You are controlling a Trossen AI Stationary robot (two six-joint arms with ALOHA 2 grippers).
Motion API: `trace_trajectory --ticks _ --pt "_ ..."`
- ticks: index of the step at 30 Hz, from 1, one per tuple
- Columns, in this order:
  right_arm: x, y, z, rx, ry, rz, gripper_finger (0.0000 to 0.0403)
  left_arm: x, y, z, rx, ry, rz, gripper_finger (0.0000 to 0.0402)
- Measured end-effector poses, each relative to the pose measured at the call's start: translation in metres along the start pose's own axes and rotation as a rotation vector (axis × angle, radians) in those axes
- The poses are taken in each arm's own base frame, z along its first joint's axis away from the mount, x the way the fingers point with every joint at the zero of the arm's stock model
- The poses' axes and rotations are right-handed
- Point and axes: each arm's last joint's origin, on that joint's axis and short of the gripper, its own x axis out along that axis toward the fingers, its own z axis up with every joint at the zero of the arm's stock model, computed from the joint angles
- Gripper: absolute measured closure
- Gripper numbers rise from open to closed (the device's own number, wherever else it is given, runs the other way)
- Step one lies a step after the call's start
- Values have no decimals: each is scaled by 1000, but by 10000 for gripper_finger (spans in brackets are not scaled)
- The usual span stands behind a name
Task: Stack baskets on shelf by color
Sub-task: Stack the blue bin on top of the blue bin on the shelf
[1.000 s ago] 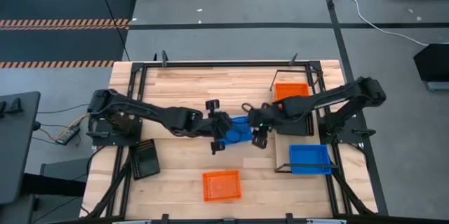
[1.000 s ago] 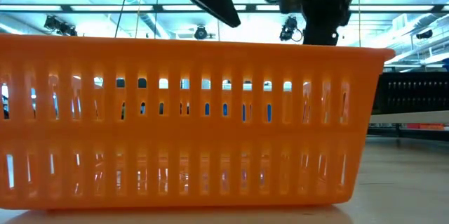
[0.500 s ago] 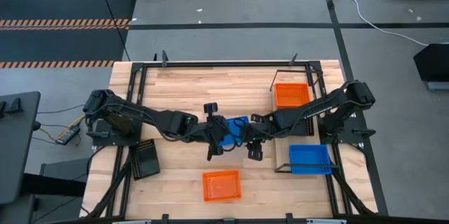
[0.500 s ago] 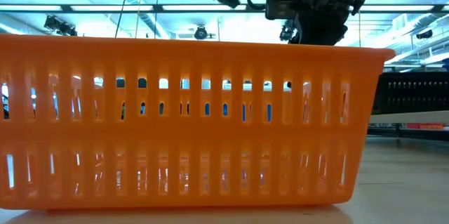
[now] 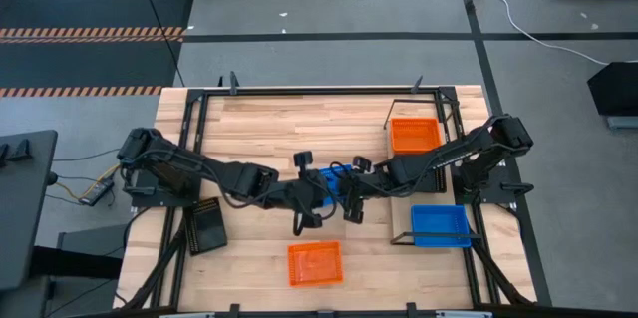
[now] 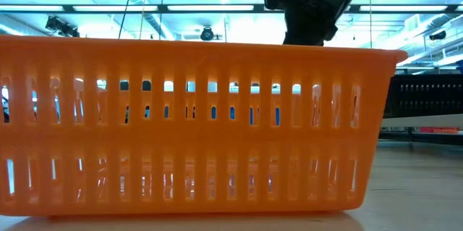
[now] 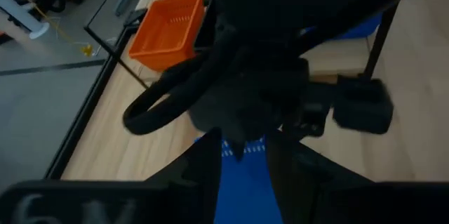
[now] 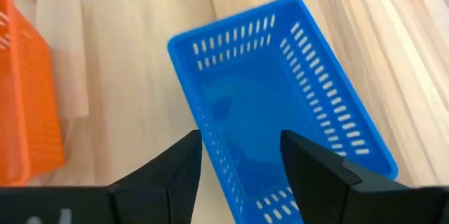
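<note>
— Why do we crowd both arms mid-table?
— The loose blue basket (image 8: 280, 104) lies there, off the shelf (image 5: 451, 190). Our right gripper (image 8: 242, 164) hangs over it, fingers apart, holding nothing — set to take a wall. Our left gripper (image 5: 304, 198) sits alongside; its fingers are part open.

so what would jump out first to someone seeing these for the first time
Both grippers meet at mid-table over one blue basket: the left gripper reaches in from one side and the right gripper, fingers open, hangs above it. On the shelf at the right sit an orange basket and another blue basket. A second orange basket fills the low view at the near edge.
</note>
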Motion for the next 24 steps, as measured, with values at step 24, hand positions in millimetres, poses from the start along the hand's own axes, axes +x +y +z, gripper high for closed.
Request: trace_trajectory --ticks 24 --pt "0 3 2 -124 -11 57 204 -21 -30 18 -90 -206 -92 285"
